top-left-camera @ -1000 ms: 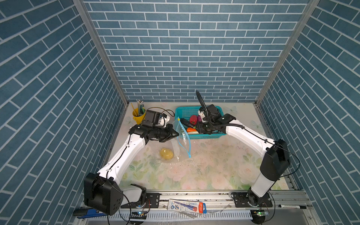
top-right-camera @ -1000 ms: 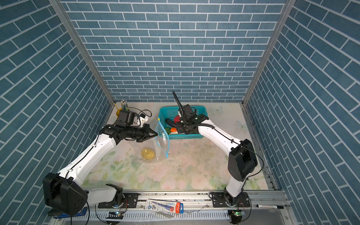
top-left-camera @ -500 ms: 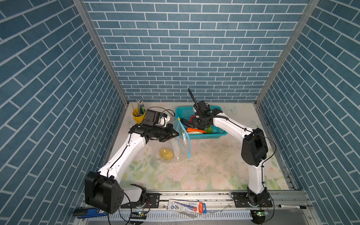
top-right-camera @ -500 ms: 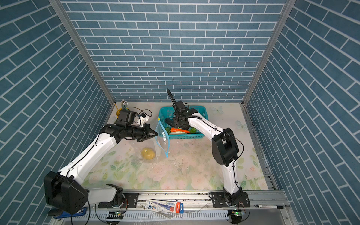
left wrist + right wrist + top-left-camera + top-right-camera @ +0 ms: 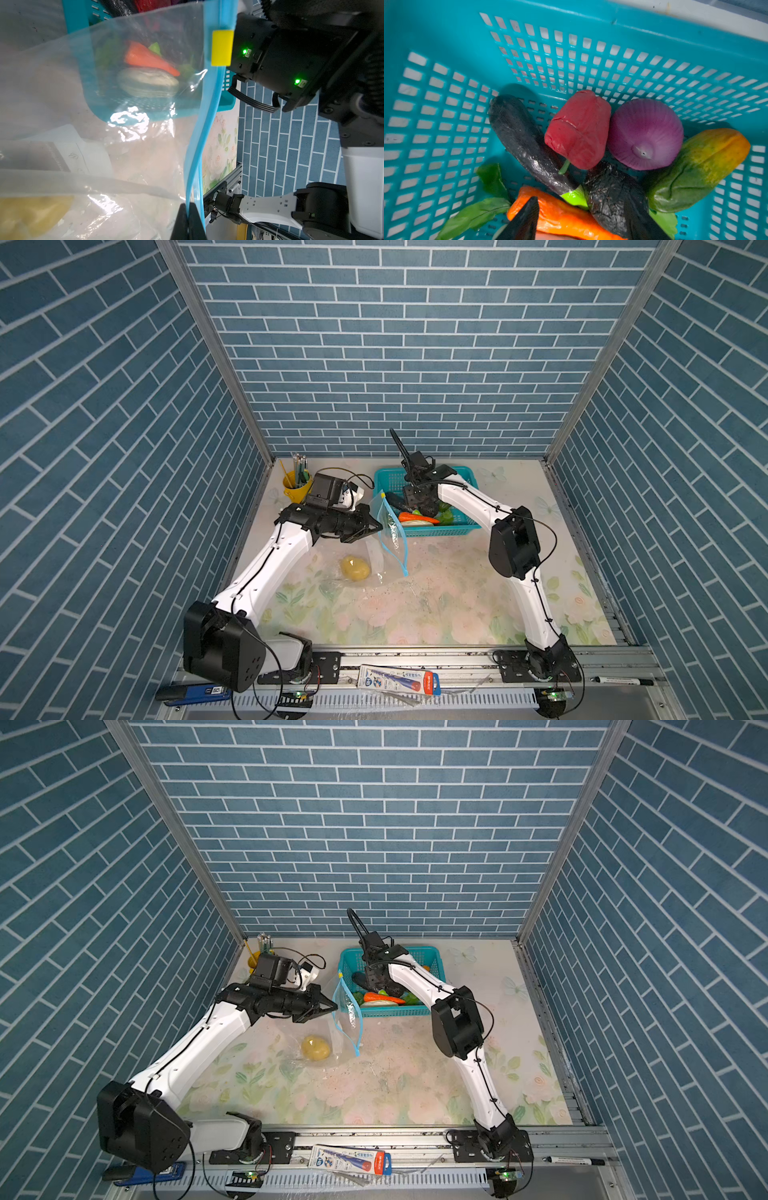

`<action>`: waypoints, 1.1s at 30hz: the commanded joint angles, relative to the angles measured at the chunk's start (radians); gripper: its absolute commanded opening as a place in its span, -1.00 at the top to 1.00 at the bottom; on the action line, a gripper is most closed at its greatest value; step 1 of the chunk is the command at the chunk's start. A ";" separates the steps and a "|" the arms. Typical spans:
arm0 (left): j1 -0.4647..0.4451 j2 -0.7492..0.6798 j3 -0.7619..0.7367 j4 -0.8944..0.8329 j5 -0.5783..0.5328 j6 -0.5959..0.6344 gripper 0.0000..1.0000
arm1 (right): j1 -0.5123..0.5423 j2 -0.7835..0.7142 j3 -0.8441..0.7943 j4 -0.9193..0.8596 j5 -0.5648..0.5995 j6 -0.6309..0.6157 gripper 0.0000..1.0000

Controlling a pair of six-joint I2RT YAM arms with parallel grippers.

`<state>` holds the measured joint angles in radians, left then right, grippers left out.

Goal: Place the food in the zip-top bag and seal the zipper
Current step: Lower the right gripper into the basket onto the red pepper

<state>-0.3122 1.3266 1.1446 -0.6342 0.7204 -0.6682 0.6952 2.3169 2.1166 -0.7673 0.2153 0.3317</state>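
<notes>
The clear bag (image 5: 390, 541) stands on edge near the middle of the bench (image 5: 440, 605), just in front of the basket's left end. Its blue zipper strip (image 5: 207, 108) runs from the yellow slider (image 5: 222, 47) beside the basket down toward the bench. The left claw (image 5: 188, 209) is clenched on that strip, holding the bag up. A yellow potato (image 5: 355, 568) lies inside the bag's slack lower part on the bench. The other food sits in the teal basket (image 5: 465, 527) near the back edge: eggplant (image 5: 525, 141), red pepper (image 5: 579, 131), purple onion (image 5: 645, 135), carrot (image 5: 564, 220), papaya (image 5: 695, 170), leaves (image 5: 473, 212) and a white radish (image 5: 147, 83). The right claw (image 5: 422, 510) hangs inside the basket, released, spread over the carrot and gripping nothing.
</notes>
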 commanded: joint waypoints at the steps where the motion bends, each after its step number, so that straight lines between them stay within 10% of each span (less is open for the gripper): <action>1: 0.005 0.008 0.009 -0.004 0.006 0.012 1.00 | -0.004 0.043 0.084 -0.046 0.033 -0.006 -0.34; 33: 0.005 0.011 -0.003 0.013 0.003 0.012 1.00 | -0.043 0.248 0.288 -0.013 -0.027 0.041 -0.47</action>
<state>-0.3122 1.3281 1.1442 -0.6304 0.7204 -0.6682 0.6552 2.5412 2.3577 -0.7773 0.2043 0.3435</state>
